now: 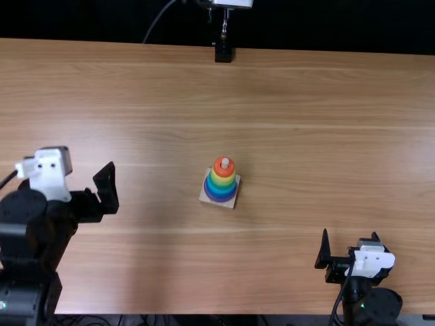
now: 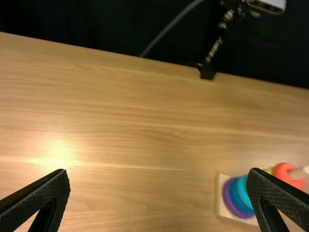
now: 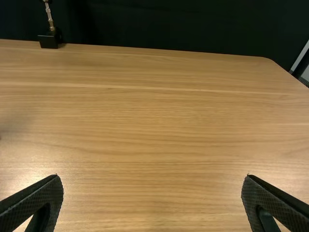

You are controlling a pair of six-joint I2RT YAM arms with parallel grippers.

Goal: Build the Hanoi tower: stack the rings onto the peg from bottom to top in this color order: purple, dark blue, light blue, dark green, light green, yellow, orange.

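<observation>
My left gripper [image 1: 87,164] is at the left of the top view, open, well left of the tower; in its wrist view the left gripper [image 2: 158,172] has nothing between its fingers. Near the table's front right stands my right gripper [image 1: 350,238], apart from the tower; the right gripper [image 3: 152,177] is open over bare wood. Rings are stacked on the peg [image 1: 225,163] of a pale square base [image 1: 228,203]: purple ring [image 1: 219,198] lowest, blue and green tones above, then yellow ring [image 1: 222,180] and orange ring [image 1: 223,170]. The left wrist view shows the orange ring [image 2: 286,175] beside a finger.
The wooden table [image 1: 326,136] spreads around the tower. At its far edge stands a black clamp [image 1: 223,52] with a metal stem and a cable behind it. Dark cloth [image 1: 340,27] hangs beyond that edge.
</observation>
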